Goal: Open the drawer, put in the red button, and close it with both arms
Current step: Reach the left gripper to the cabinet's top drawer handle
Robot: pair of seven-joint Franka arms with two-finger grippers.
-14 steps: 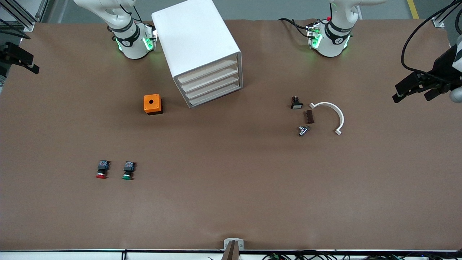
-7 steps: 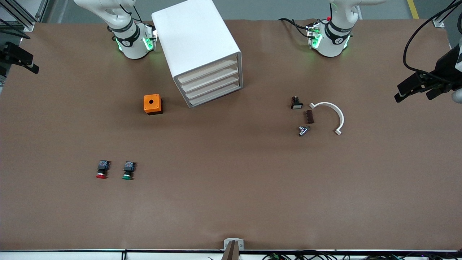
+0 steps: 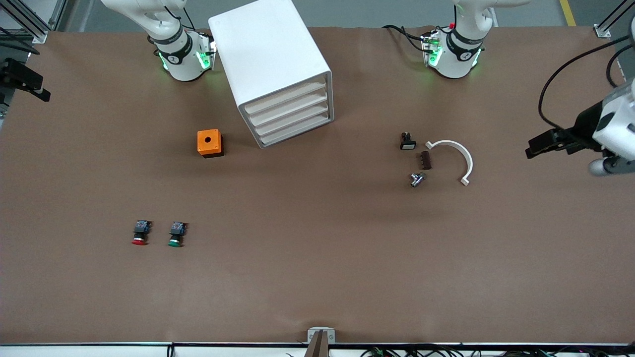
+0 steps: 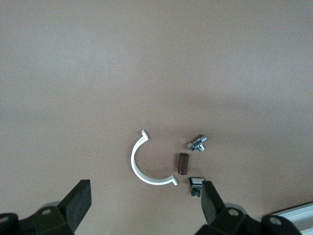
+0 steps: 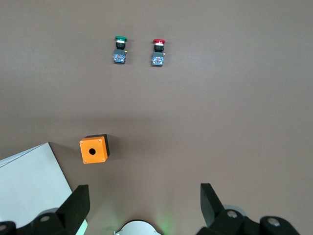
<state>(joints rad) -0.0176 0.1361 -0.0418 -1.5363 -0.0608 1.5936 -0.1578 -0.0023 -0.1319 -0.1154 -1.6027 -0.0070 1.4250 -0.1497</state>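
**A:** Start with the front view. Where is the cabinet?

**B:** The white cabinet (image 3: 270, 64) fills the upper centre of the frame. Its four drawers are all pushed in; the drawer (image 3: 288, 108) second from the top is flush with the others. An orange box (image 3: 210, 143) sits just below and beside it.

**A:** And the red button?

**B:** The red button (image 3: 140, 233) lies in the lower left of the frame, just beside a green button (image 3: 175, 234), both well apart from the cabinet.

**A:** The grippers?

**B:** The left gripper (image 3: 545, 144) enters at the right edge, over bare table; the right gripper (image 3: 22, 82) shows at the left edge.

**A:** Left wrist view?

**B:** Fingers (image 4: 78, 200) spread wide, nothing between them. A white curved clip (image 4: 145, 166), a brown block (image 4: 183, 163), a metal fitting (image 4: 198, 143) and a small black switch (image 4: 195, 185) lie low in the frame.

**A:** Right wrist view?

**B:** Fingers (image 5: 74, 205) apart and empty. The red button (image 5: 157, 52) is near the top centre, the green one (image 5: 120, 49) beside it, the orange box (image 5: 94, 150) at lower left.
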